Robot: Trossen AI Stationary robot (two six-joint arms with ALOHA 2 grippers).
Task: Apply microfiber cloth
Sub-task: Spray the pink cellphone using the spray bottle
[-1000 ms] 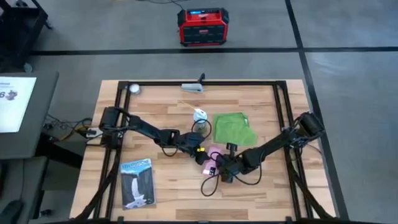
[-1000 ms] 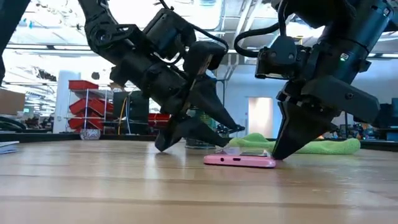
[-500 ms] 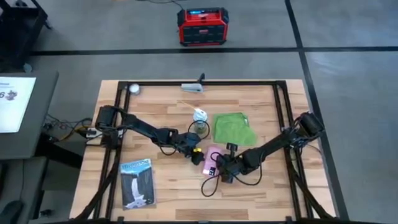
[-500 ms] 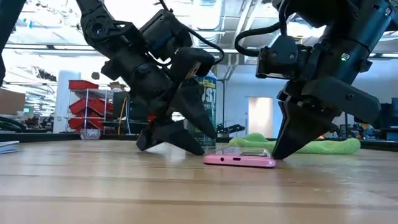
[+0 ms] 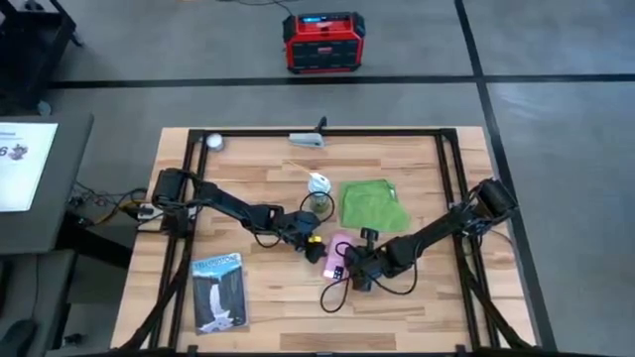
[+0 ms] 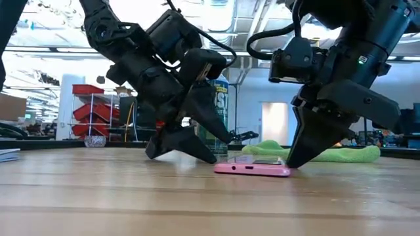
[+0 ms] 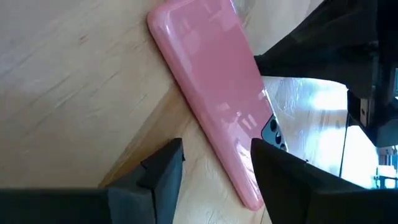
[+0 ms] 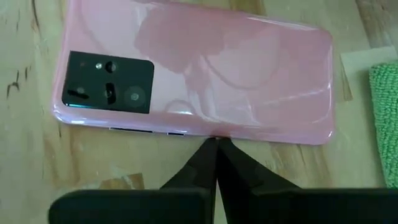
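Note:
The green microfiber cloth (image 5: 372, 203) lies flat on the table, beyond the phone, and no gripper touches it; its edge also shows in the low view (image 6: 341, 155) and the right wrist view (image 8: 385, 118). A pink phone (image 5: 337, 252) lies back up on the wood. My left gripper (image 7: 214, 168) stands open, low at the phone's left end (image 6: 218, 168), one finger on each side of its corner. My right gripper (image 8: 215, 144) is shut, its tips at the phone's near long edge. My right gripper's shut fingertips (image 8: 214, 149) meet the phone's long side edge (image 8: 211, 134) near its middle, slanting down from above and from the table's right. The phone lies flat on the table, camera block up. My left gripper: I cannot tell whether its fingers touch the phone's corner.
A blue-grey booklet (image 5: 218, 290) lies near the front left. A small can (image 5: 317, 184) stands just behind the left gripper, next to the cloth. A white ball (image 5: 214, 141) and a grey tool (image 5: 308, 140) lie at the far edge. A cable loop (image 5: 337, 295) hangs below the right gripper.
My left gripper has drawn back a little from the phone toward the table's left and stands lower and more tipped. The phone, the cloth and my right gripper have stayed where they were.

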